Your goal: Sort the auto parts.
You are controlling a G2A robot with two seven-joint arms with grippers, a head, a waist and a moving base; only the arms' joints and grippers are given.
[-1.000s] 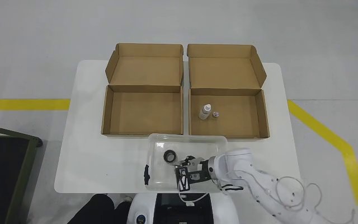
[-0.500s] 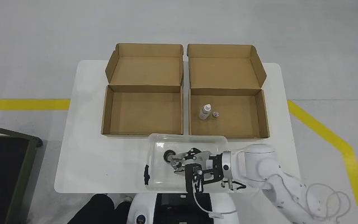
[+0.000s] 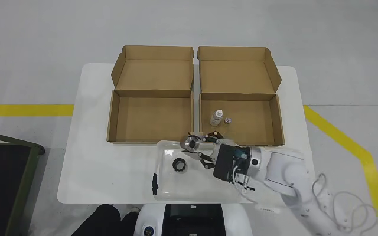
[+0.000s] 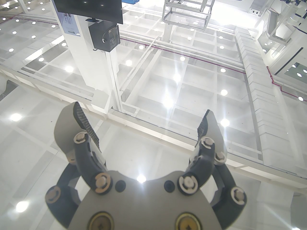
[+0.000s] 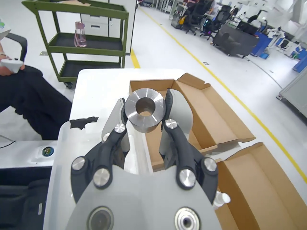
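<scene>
Noted right gripper (image 5: 145,105) clamped on a steel bushing (image 5: 156,112), pads pinching its curved wall from both sides. Read the bore as facing back and upward. Saw its open face from the wrist camera and from above alike, so judged the axis tilted, neither flat nor plumb.

Placed the grip above the far rim of the clear tray (image 3: 177,187), bushing at the leading end and off the tray floor. Logged a black ring part (image 3: 179,165) lying in the tray, nearer the robot than the grip.

Found the bushing near the seam between the two cartons, just short of the near right-hand corner of the left box (image 3: 150,121). Saw, from the wrist, the gripper's line running on over that box. Found right box (image 3: 260,124) just beside, off to the right, holding a white bottle (image 3: 217,117) and a small part (image 3: 228,120) close by it.

Judged step: carry from tray to a box, release not yet made. Cannot tell from the task line which carton suits this piece. Expect need to clear the cardboard wall before lowering; smooth round stock likely to roll if let go on its side.

Noted left gripper (image 4: 142,111) spread wide, nothing between its fingers, aimed at the ceiling. Took the right arm as the one placed for the drop. Recorded everything standing on a white table (image 3: 88,153).
</scene>
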